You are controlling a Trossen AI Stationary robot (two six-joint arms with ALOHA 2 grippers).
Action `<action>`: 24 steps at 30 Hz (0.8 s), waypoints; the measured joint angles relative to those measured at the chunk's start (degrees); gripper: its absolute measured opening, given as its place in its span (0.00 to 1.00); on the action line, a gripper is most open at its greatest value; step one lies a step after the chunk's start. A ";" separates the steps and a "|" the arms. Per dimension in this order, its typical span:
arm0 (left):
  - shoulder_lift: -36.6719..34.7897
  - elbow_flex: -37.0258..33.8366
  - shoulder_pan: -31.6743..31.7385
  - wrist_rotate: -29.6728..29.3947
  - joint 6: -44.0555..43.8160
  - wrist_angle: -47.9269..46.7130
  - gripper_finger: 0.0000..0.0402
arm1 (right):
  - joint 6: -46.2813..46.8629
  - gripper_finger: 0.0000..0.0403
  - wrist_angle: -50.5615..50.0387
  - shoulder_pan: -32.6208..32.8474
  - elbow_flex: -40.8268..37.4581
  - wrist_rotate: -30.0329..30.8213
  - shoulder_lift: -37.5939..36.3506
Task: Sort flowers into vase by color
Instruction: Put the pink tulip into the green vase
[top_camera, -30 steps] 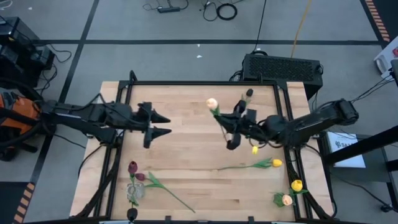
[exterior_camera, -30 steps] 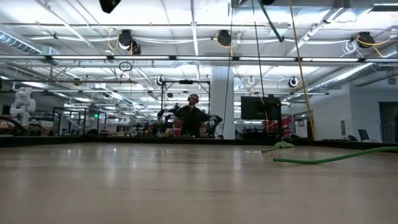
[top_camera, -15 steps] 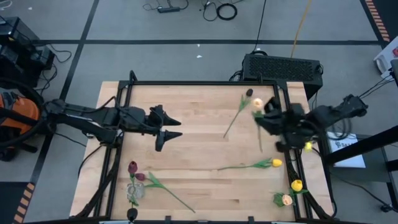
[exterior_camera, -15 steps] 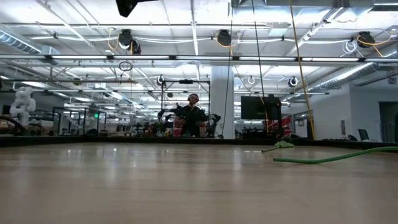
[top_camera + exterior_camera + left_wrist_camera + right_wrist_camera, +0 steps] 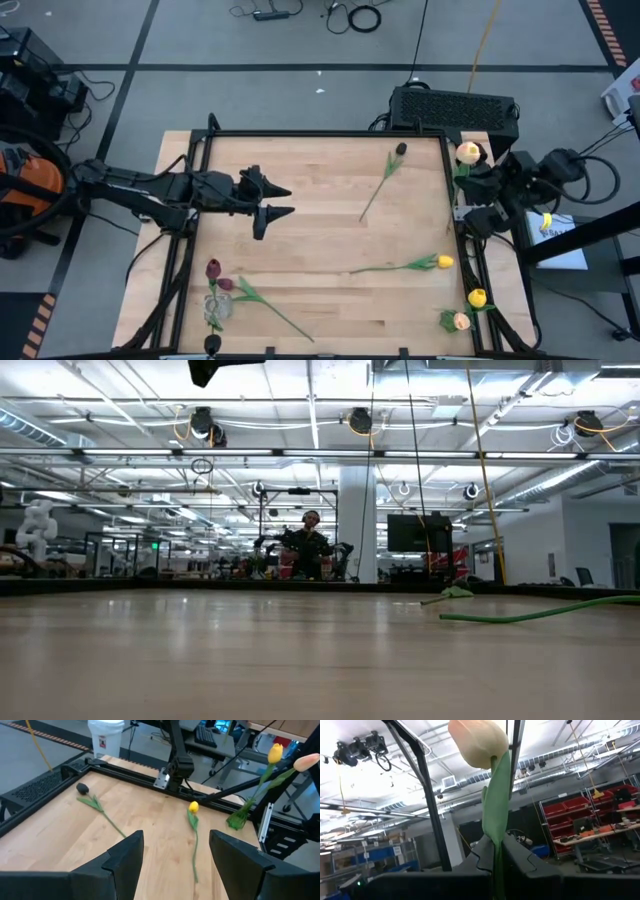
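My right gripper [image 5: 472,178] is shut on a pale peach tulip [image 5: 467,153] over the table's right edge, head up. My left gripper [image 5: 281,201] hovers open over the left half of the table, holding nothing. A dark-headed tulip [image 5: 400,149] lies flat at the far right. A yellow tulip [image 5: 443,262] lies flat on the near right. A clear vase [image 5: 215,310] at the near left holds maroon tulips [image 5: 213,268]. A green vase [image 5: 237,820] at the near right holds a yellow tulip [image 5: 477,297] and a peach one [image 5: 461,321]. My right gripper pinches the peach tulip's green stem [image 5: 495,840] between its two fingers, just below the leaf. The fingers slant upward and the stem runs on along them. The flower stands upright above the fingers, head [image 5: 477,742] uppermost, lifted clear of the table.
A black frame rail [image 5: 320,133] runs round the tabletop. A maroon tulip lies beside the near-left vase. A black box [image 5: 455,108] stands behind the far right corner. Bare wood shows in the table's middle [image 5: 320,230].
My right gripper has gone from the table's middle toward its right edge and up, tipping its fingers upward, still shut on the peach tulip, which now stands upright over the edge. My left gripper has shifted a little toward the table's right.
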 joint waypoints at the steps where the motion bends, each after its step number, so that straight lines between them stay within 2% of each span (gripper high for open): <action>1: 0.00 0.00 0.00 0.00 -0.02 0.00 0.58 | 0.00 0.02 -0.64 0.00 0.00 0.00 -0.29; 6: -1.08 0.00 0.00 0.00 0.97 -0.28 0.58 | 0.00 0.02 -3.35 0.00 0.00 -0.02 -1.43; 13: -7.40 -1.48 -0.40 -0.48 6.07 0.09 0.58 | 2.52 0.02 -8.67 0.00 0.00 -0.07 -2.54; 17: -11.15 -5.29 -0.56 -0.77 9.21 0.75 0.58 | 3.71 0.02 -10.04 0.00 0.00 -0.09 -2.52; 24: -18.04 -17.22 0.06 -1.70 13.84 10.81 0.58 | 4.52 0.02 -10.29 0.00 0.00 -0.09 -2.52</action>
